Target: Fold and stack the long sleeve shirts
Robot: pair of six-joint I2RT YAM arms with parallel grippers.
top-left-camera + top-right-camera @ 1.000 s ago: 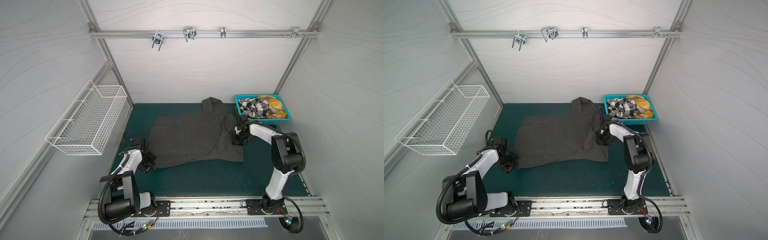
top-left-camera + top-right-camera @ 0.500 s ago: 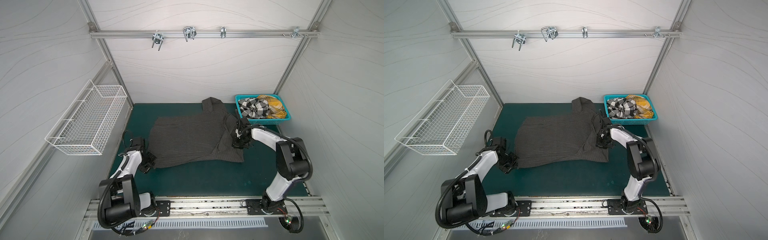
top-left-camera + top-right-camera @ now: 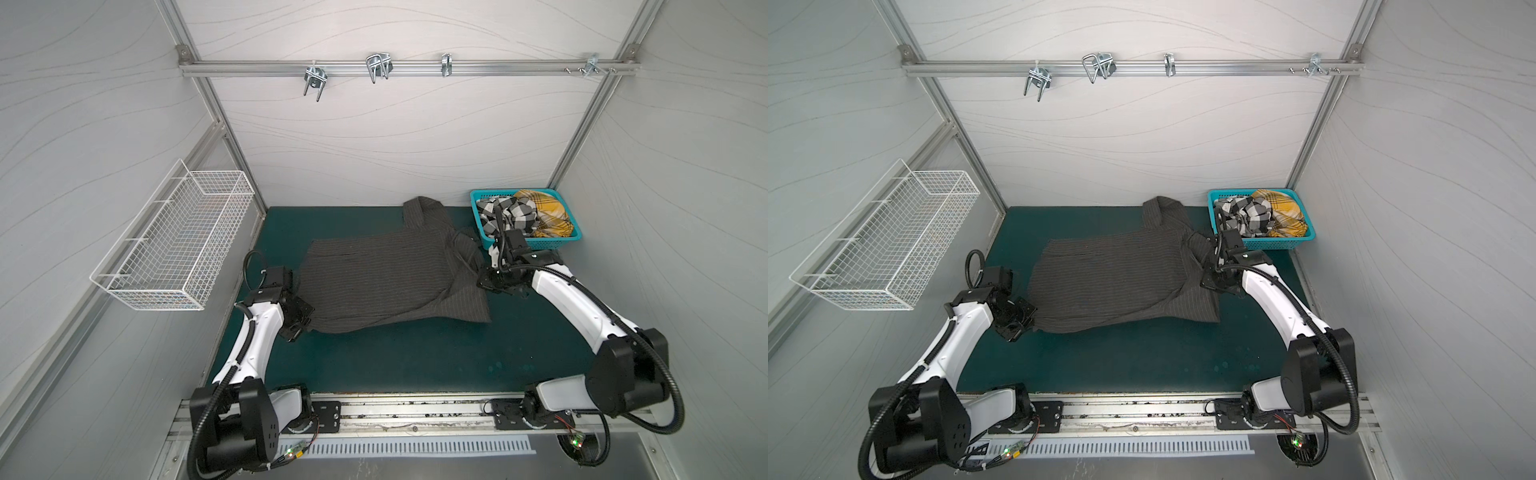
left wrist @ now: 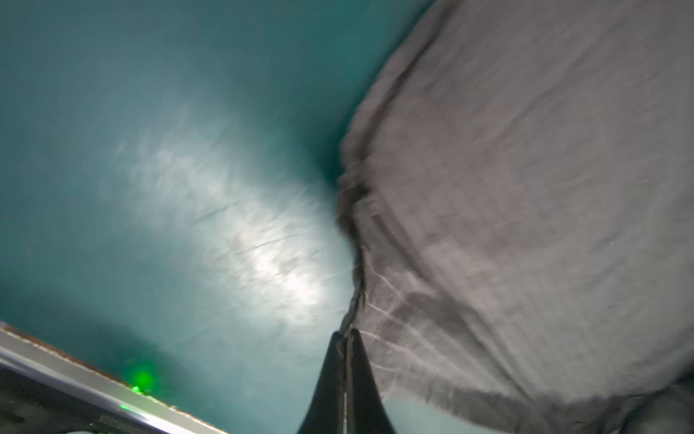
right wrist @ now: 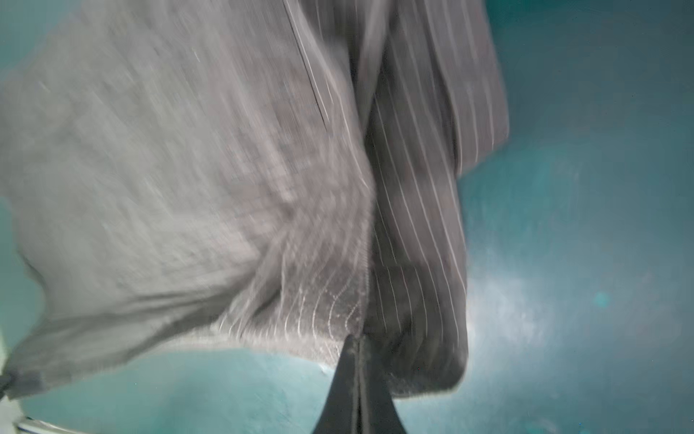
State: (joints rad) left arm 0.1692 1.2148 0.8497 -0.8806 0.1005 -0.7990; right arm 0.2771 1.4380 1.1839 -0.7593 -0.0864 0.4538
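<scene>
The pinstriped shirt [image 3: 386, 282] lies spread across the middle of the green counter [image 3: 415, 357]. Its body is mostly flat. One sleeve trails toward the back wall, and the cloth is bunched and doubled over at the end nearest the teal basket [image 3: 536, 246].

My left claw [image 3: 306, 323] is at the shirt's near-left corner. In the left wrist view its fingers [image 4: 356, 360] are pressed together with the cloth's edge pinched between their tips. My right claw [image 3: 485, 283] is at the opposite end, beside the basket, and it too is clamped tight on a fold of the striped fabric [image 5: 413, 225]. So I hold the shirt at both ends, low over the counter.

I judge the task barely begun. This first shirt is laid out but has no clean fold yet. The rumpled end on the right needs smoothing, and the sleeves need bringing in. The check shirt [image 3: 509, 212] and the yellow plaid shirt [image 3: 546, 214] sit crumpled together in the basket, untouched as far as I can see. No stack exists anywhere on the counter. The white wire basket [image 3: 178, 237] on the left wall holds nothing I can make out.
</scene>
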